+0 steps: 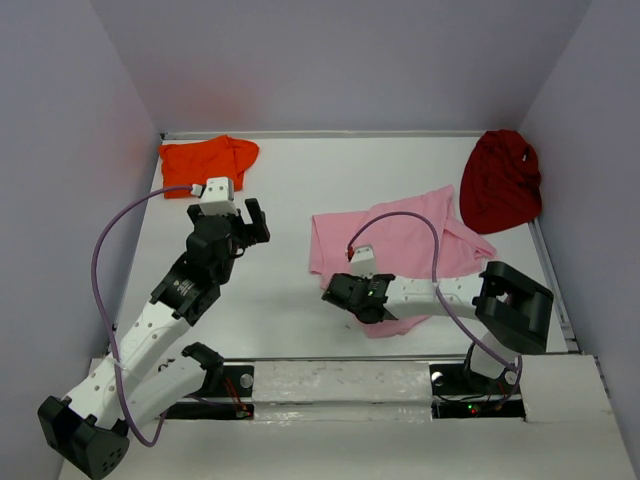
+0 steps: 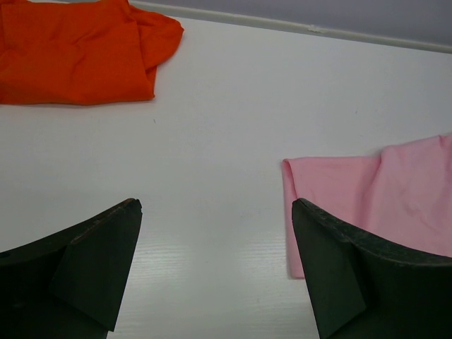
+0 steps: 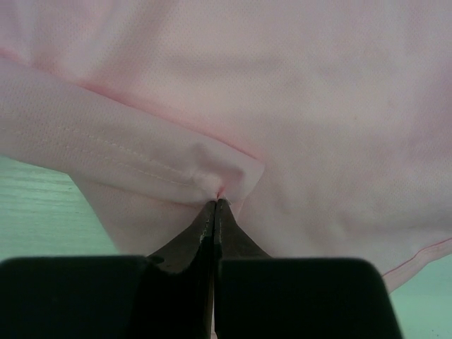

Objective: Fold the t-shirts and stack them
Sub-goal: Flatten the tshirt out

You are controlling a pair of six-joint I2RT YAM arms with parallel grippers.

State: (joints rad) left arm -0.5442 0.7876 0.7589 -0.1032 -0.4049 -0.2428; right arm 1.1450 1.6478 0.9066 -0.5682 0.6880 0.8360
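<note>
Light pink t-shirt (image 1: 390,250): centre-right of the table (image 1: 290,180), partly spread and creased, seam visible. Its near-left edge is pinched in the right gripper (image 3: 215,205), fingers closed on a fold. Long axis runs roughly left to right, the far-right corner pointing towards the bunched dark red t-shirt (image 1: 500,180). Orange t-shirt (image 1: 205,160): folded, far left. Left gripper (image 2: 215,208): fingers apart, empty, between the orange and pink shirts.

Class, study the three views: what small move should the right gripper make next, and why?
Probably lift the pinched edge slightly and draw it across the shirt. The right gripper is shut on a fold of the pink t-shirt, which lies rumpled and unfolded, while the left gripper hangs open over the table.
</note>
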